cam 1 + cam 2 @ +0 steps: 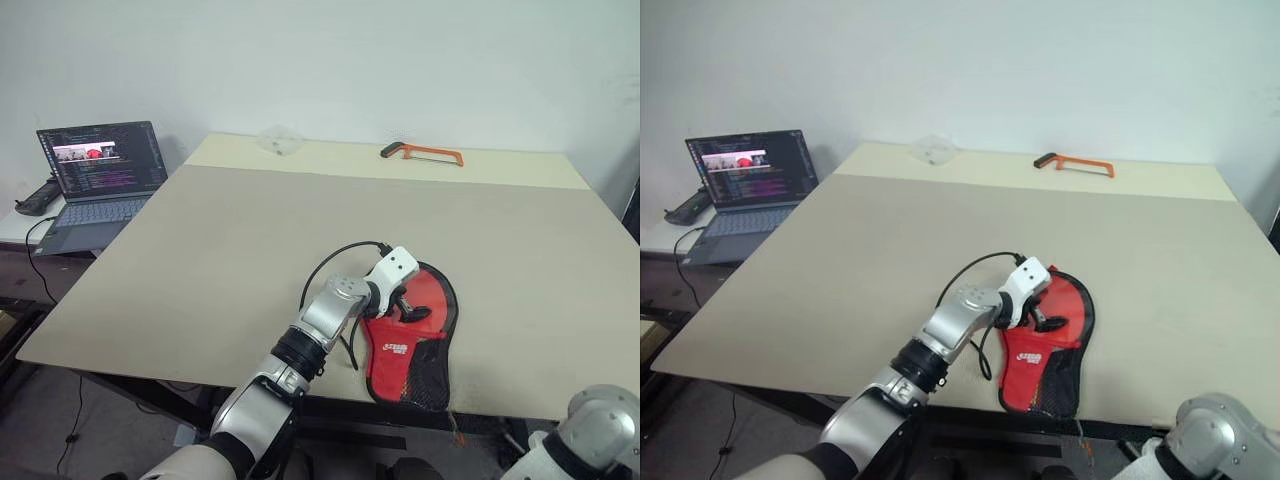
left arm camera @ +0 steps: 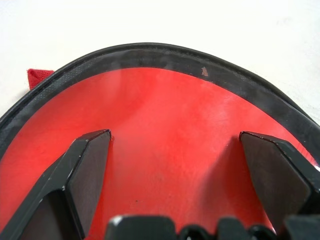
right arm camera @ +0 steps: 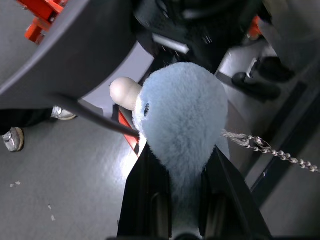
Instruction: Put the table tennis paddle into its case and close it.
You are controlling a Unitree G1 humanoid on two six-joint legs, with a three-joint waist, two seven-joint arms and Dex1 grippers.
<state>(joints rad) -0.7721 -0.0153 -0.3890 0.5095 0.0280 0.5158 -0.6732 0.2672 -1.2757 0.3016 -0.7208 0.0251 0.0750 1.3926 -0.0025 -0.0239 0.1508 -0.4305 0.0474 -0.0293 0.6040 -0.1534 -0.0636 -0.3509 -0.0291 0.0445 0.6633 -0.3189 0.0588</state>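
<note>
Case (image 1: pixel 412 340), red face up, is lain on by the spread left gripper (image 1: pixel 408 303) at lower centre; a plush toy (image 3: pixel 181 120) is pinched by the right gripper (image 3: pixel 182 200).

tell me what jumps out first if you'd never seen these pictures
The red case with black edging lies near the table's front edge, with the open left gripper over it. The right gripper is shut on a pale blue plush toy. An orange hacksaw lies at the far edge.
</note>
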